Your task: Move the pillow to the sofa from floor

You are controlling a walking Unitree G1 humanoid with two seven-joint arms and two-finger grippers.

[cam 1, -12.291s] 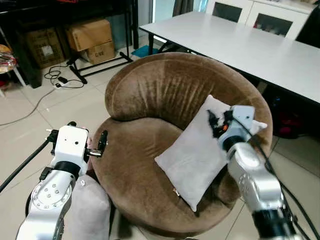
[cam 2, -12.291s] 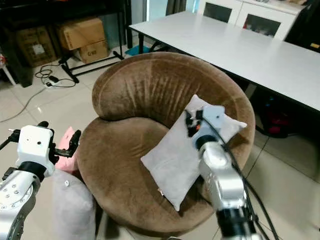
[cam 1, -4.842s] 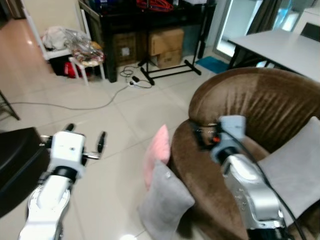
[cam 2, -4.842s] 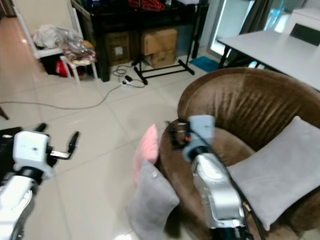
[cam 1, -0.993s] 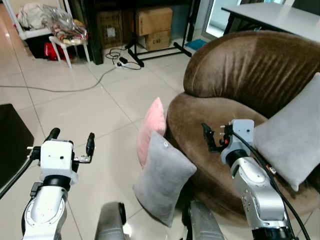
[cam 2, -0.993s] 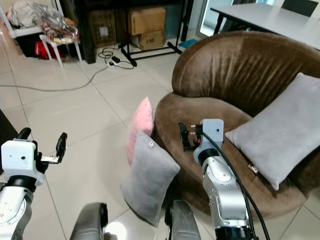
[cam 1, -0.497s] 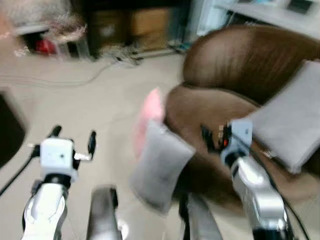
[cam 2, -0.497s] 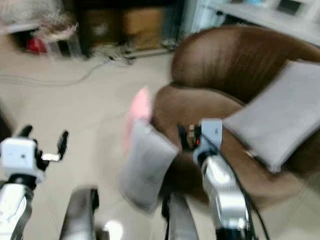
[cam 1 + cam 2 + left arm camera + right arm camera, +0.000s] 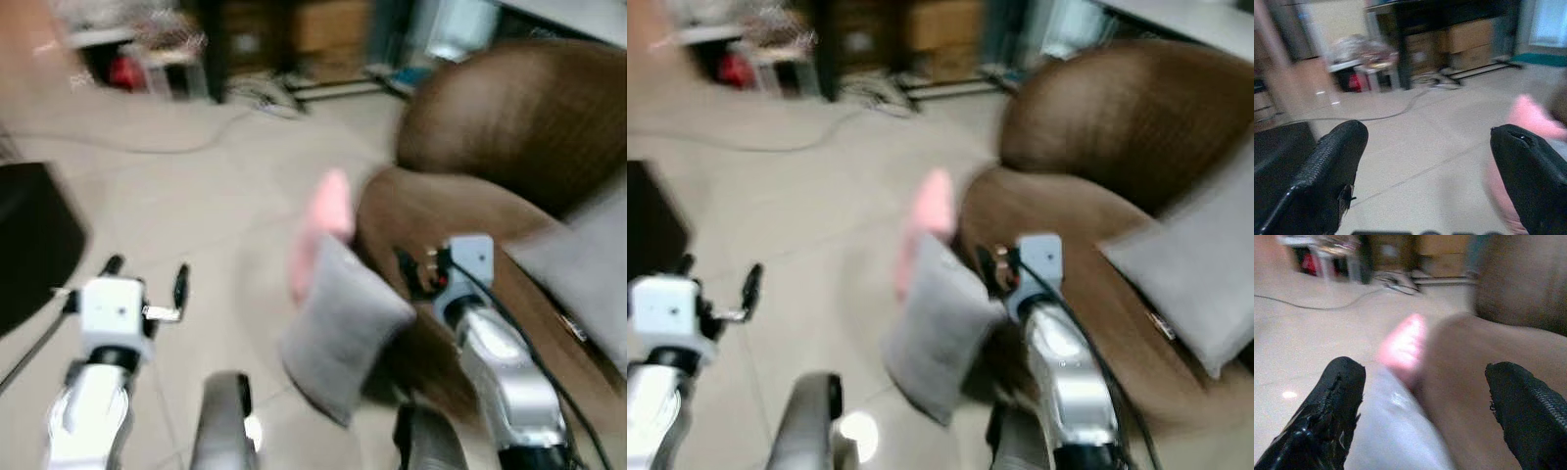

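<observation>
Sofa (image 9: pixel 509 127): brown plush velvety cloth. Grey pillow (image 9: pixel 343 328), pink pillow (image 9: pixel 318 220) beside sofa: matt fabric. Floor (image 9: pixel 196 206): glossy tile.

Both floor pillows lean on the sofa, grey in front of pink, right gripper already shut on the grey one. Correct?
No: the right gripper is open and holds nothing, as the right wrist view shows. The grey pillow and pink pillow do lean on the sofa, grey in front.

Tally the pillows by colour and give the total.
Grey pillows: 2, one leaning on the floor against the sofa, one lying on the sofa seat
Pink pillows: 1, on the floor behind the grey one
Total: 3
</observation>
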